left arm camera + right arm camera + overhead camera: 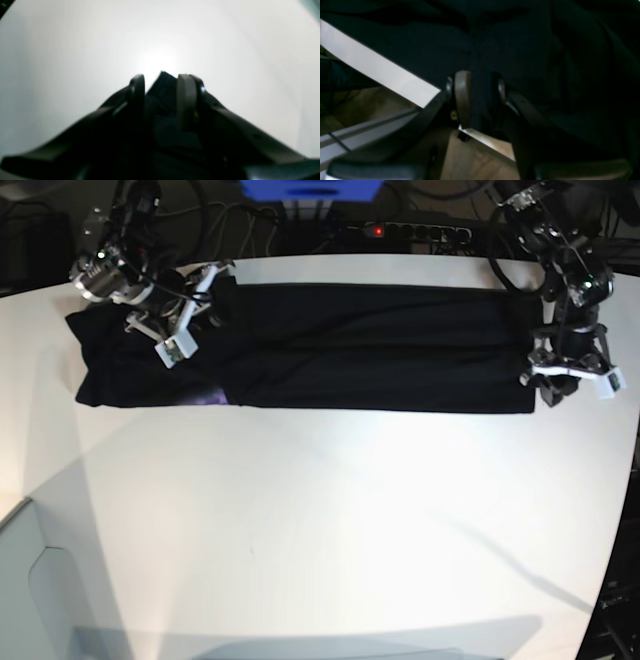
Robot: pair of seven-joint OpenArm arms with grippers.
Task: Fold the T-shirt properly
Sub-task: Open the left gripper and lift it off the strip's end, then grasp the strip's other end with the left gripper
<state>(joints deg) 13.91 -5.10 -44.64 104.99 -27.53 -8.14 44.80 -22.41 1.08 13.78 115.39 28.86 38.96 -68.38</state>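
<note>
The black T-shirt (370, 350) lies as a long folded band across the far part of the white table (320, 520); a sliver of purple print (212, 396) shows at its near left edge. My left gripper (548, 390) is at the shirt's right end. In the left wrist view its fingers (137, 87) stand apart, and a corner of the black cloth (163, 85) lies well below them, so the left gripper (161, 82) is open. My right gripper (205, 305) is above the shirt's far left part. The right gripper (480, 82) holds nothing.
A power strip with a red light (400, 228) and cables run behind the table's far edge. A blue box (310, 188) stands at the back. In the right wrist view, the table's edge (380, 72) and the wooden floor (475, 160) show below the cloth.
</note>
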